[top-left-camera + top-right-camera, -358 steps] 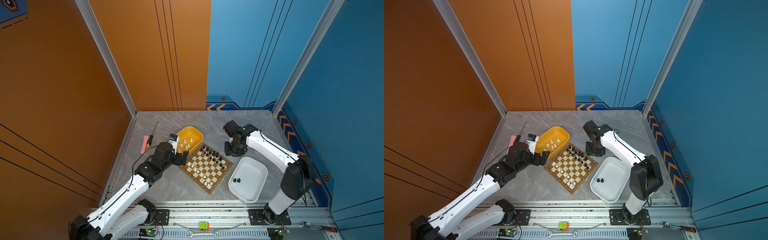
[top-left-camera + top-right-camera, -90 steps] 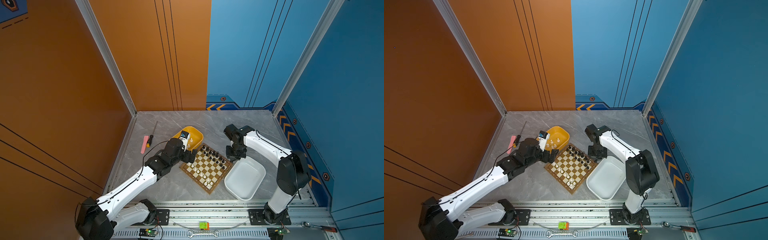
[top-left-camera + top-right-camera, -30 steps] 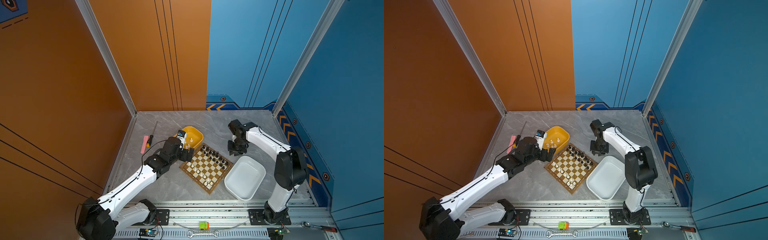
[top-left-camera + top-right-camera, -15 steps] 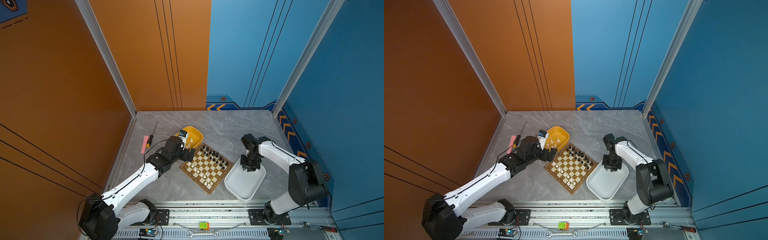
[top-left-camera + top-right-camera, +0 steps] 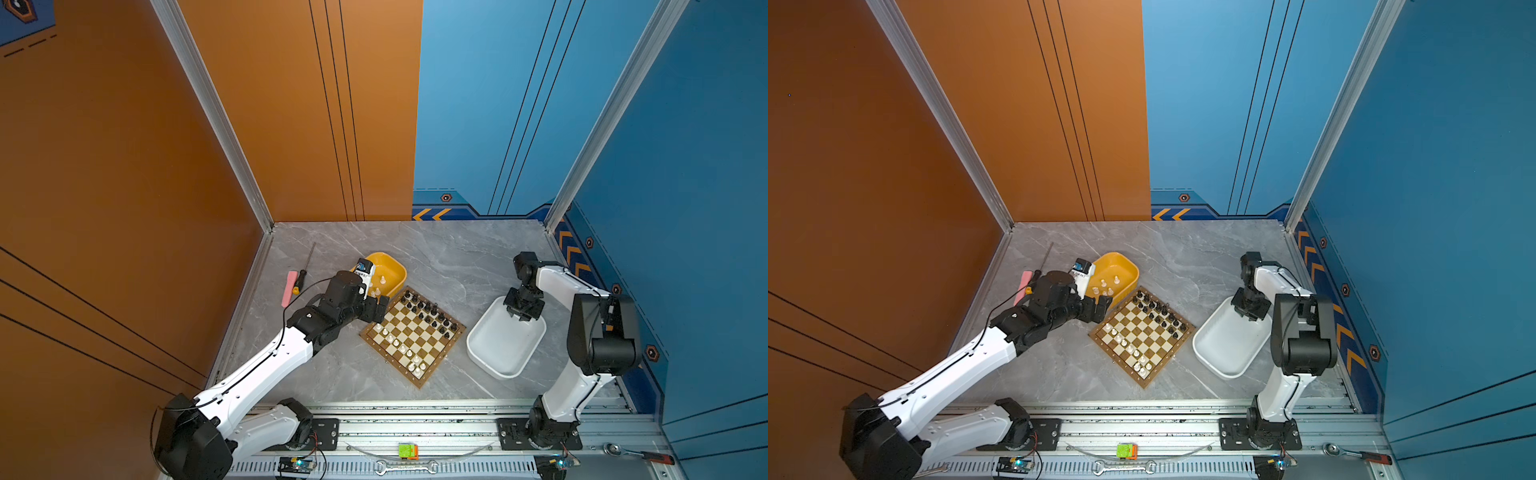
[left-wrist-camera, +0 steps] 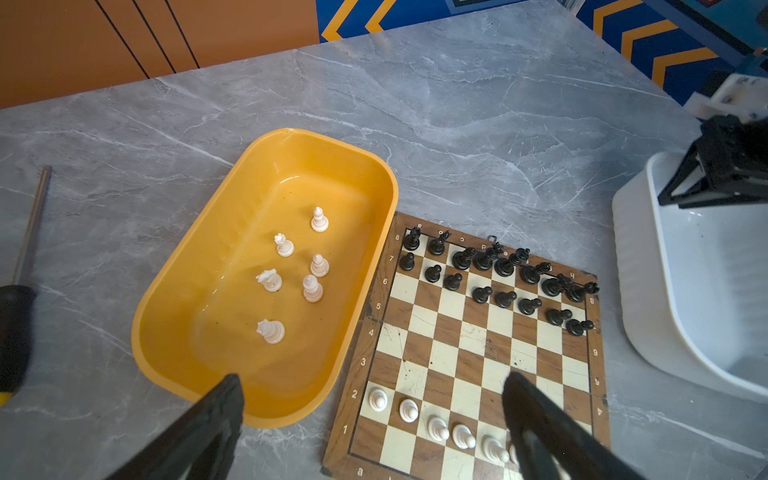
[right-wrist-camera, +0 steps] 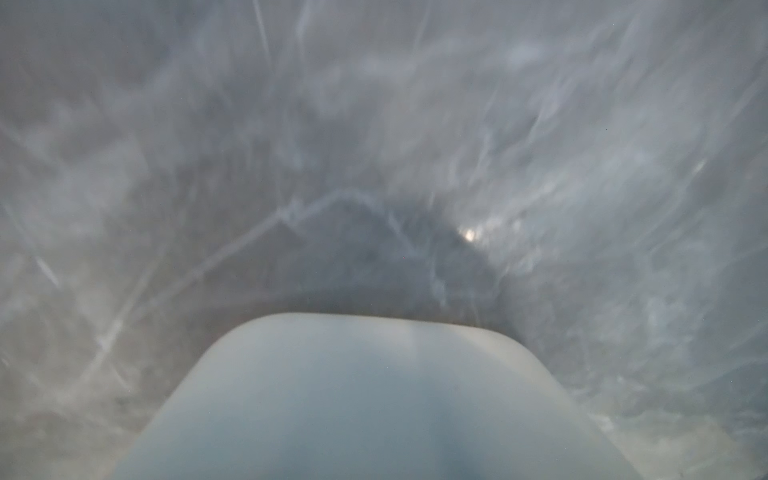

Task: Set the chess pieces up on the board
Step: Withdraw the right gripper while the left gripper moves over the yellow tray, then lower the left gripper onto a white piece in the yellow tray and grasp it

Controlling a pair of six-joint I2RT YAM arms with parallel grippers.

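"Wooden chessboard [image 5: 417,337], brown and cream checks: where is it?"

"Flat on the grey marbled tabletop [image 5: 449,257], one corner toward the rail [image 5: 415,428]. It lies between the oblong yellow plastic tray [image 6: 174,299] and the oblong white plastic tray [image 5: 498,353]."

"And the left arm [image 5: 266,365]?"

"It stretches forward from the rail. The left gripper [image 6: 372,380] hangs over the yellow tray's end and the board's corner, jaws spread fully wide, holding nothing."

"The right arm [image 5: 598,316]?"

"Elbow folded high, forearm pointing down at the white tray's far rim. The right gripper [image 5: 523,312] looks nipped onto that rim, though its wrist view is too blurred to be sure."

"Pieces?"

"Black chess pieces [image 6: 505,266] fill rows 8 and 7. White pawns [image 6: 408,410] line row 2. Six white chess pieces [image 6: 312,289] sit in the yellow tray."

"Any writing?"

"Digits 1 to 8 along the board's border, and an 'a' by its corner."
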